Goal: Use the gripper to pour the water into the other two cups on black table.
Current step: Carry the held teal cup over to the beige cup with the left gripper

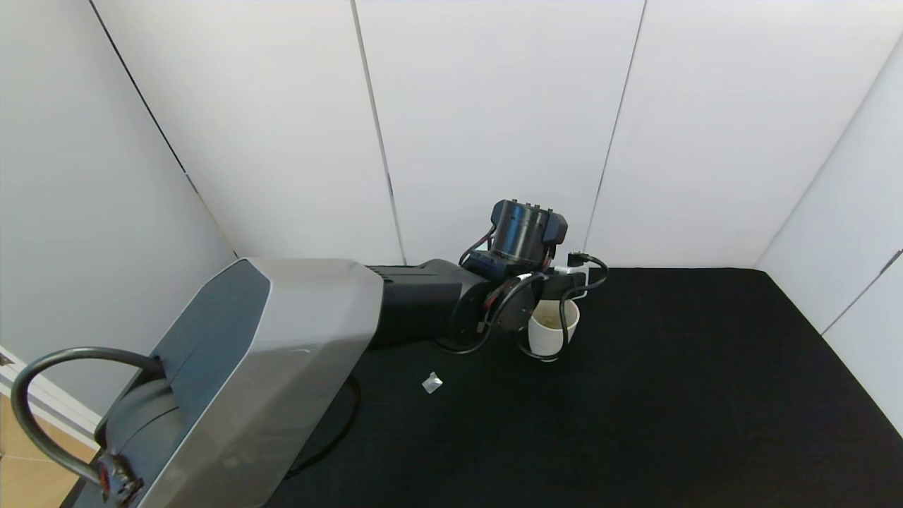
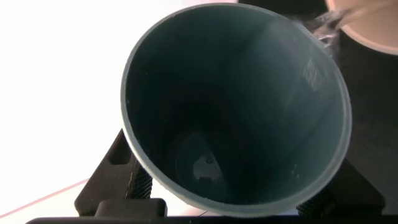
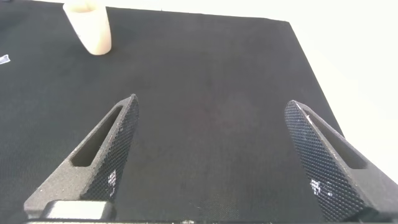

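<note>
The left gripper (image 1: 547, 282) pinches a teal cup (image 2: 236, 112), tipped so its lip hangs right above the cream cup (image 1: 554, 328) on the black table (image 1: 670, 395), water (image 2: 323, 28) trickling across. Left arm reaches out; the right gripper (image 3: 214, 155) sits spread, nothing between its fingers, well apart.

From my head camera, the left gripper (image 1: 557, 282) and its cables cover part of the cream-beige cup (image 1: 552, 329); I can't find the teal tumbler (image 2: 236, 112) or light blue cup there.
</note>
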Robot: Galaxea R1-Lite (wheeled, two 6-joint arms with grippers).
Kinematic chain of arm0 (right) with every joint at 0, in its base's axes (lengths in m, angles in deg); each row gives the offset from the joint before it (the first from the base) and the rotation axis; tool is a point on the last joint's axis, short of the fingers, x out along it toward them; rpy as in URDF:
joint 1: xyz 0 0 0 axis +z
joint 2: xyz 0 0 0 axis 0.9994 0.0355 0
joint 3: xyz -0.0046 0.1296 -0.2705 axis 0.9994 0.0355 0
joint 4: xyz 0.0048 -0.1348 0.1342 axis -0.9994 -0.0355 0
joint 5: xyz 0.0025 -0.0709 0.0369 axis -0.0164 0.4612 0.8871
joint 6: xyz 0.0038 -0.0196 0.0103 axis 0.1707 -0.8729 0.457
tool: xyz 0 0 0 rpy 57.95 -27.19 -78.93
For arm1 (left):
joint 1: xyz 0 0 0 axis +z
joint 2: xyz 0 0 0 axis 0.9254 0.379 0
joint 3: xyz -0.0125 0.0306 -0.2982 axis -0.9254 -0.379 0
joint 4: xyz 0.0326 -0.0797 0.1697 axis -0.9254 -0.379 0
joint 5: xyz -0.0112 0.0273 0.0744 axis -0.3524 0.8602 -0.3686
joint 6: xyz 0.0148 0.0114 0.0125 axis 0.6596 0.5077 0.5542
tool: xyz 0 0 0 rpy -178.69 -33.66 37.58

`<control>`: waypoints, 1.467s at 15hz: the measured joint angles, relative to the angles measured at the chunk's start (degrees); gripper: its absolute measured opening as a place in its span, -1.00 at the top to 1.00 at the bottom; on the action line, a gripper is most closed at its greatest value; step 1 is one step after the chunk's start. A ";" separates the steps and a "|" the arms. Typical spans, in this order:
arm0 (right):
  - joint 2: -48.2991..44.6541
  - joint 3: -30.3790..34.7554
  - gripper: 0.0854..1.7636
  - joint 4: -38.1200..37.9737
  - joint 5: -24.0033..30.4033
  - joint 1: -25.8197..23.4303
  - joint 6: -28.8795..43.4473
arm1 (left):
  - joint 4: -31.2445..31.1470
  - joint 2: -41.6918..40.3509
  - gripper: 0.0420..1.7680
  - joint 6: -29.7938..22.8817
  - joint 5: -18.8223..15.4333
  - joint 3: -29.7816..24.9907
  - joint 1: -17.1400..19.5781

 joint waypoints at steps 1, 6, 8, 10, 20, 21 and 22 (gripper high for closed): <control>0.00 0.00 -0.94 0.00 0.00 0.00 0.02 | 1.51 0.40 -0.33 0.85 0.93 0.02 -0.22; 0.00 0.00 -0.94 0.00 -0.02 0.00 0.02 | 8.52 2.40 -0.33 4.02 3.39 0.02 -0.61; 0.00 0.00 -0.94 0.00 -0.02 0.00 0.05 | 8.79 2.76 -0.33 4.22 3.58 0.02 -0.85; 0.00 0.00 -0.94 0.00 0.00 0.00 0.05 | 8.87 2.89 -0.33 4.22 3.77 -0.02 -1.21; 0.00 0.00 -0.94 0.00 0.00 0.00 0.02 | 9.64 2.97 -0.33 4.85 3.69 -0.06 -1.57; 0.00 0.00 -0.94 0.00 0.00 0.00 0.02 | 9.64 2.97 -0.33 4.79 3.66 -0.06 -1.57; 0.00 0.00 -0.94 0.00 0.00 0.00 0.02 | 9.37 2.93 -0.33 4.66 3.50 -0.30 -1.55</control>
